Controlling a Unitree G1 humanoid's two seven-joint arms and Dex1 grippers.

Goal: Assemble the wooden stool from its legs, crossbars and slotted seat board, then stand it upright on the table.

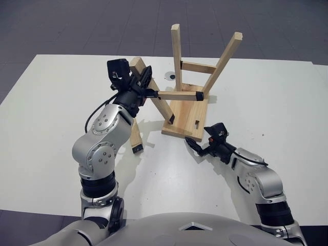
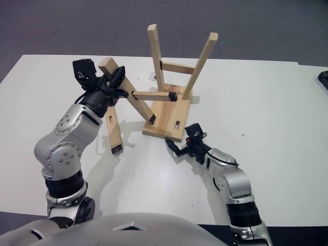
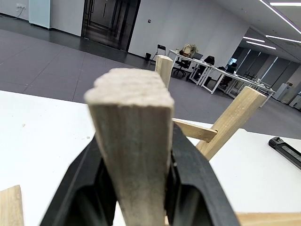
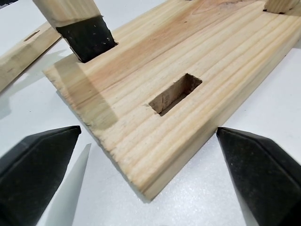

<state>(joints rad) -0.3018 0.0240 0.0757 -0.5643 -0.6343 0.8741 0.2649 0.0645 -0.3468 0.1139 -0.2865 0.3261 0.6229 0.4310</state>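
Three legs (image 1: 177, 51) in seat board (image 1: 189, 115) slots; left fingers (image 3: 193, 197) clamp tilted leg (image 1: 161, 102); right fingers (image 4: 33, 160) spread apart.

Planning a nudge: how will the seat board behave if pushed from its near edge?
Probably slides: the seat board lies flat on the smooth table. Solid wood, so likely stiff. Tall legs standing in it might wobble.

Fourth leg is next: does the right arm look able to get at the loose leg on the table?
Probably yes: the loose leg lies flat beside the seat board, its black-tipped end uncovered, bare table between it and the right gripper, jaws open. The left arm overhangs its far part.
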